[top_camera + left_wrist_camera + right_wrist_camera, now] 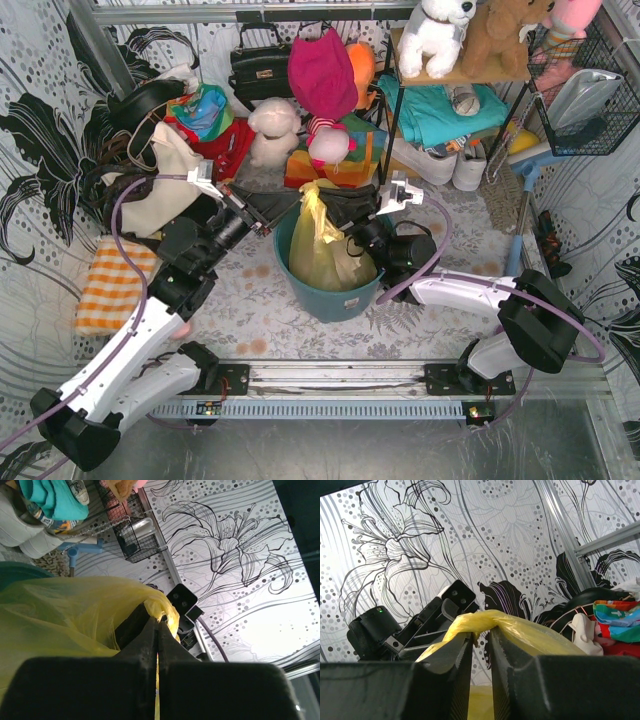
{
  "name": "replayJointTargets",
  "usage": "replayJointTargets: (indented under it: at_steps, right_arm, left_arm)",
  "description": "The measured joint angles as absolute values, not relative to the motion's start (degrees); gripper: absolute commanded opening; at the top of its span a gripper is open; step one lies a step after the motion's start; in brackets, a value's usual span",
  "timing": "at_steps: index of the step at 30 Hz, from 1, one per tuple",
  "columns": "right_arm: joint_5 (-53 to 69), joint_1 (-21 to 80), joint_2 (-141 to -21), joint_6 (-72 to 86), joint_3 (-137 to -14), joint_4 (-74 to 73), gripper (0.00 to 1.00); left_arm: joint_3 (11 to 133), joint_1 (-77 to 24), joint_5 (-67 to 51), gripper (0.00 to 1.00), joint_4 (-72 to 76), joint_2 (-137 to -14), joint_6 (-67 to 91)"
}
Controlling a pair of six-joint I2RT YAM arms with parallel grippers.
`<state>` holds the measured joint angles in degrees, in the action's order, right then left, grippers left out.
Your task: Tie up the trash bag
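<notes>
The yellow-green trash bag [322, 245] stands in the teal-blue bin [330, 300] at the table's middle, its top gathered into a twisted neck. My left gripper [290, 212] is at the neck's left side. In the left wrist view it [158, 617] is shut on a thin fold of the bag [60, 610]. My right gripper [337, 215] is at the neck's right side. In the right wrist view its jaws [481, 635] stand slightly apart, and the twisted strand [485, 621] is pinched between their tips. The left gripper [445, 610] shows just behind the strand.
A cream tote bag [175, 165] and an orange checked cloth [115, 285] lie to the left. Soft toys [272, 130], a black handbag [262, 65] and bright clothes crowd the back. A shelf rack [450, 100] and a wire basket [590, 100] stand at the right.
</notes>
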<state>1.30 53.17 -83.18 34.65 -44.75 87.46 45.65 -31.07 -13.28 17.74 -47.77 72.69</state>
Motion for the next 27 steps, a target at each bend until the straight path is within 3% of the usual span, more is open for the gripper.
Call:
replayJointTargets:
  at_steps: [17,27]
  right_arm:
    - [2.2,53.4,-80.5,34.9,-42.3,86.2,0.28]
    - [2.1,53.4,-72.6,33.7,-39.8,81.2,0.29]
  left_arm:
    - [48.5,-31.1,-11.0,0.00,16.9,-45.1,61.7]
    - [49.1,-31.1,-14.0,0.00,20.7,-47.0,60.7]
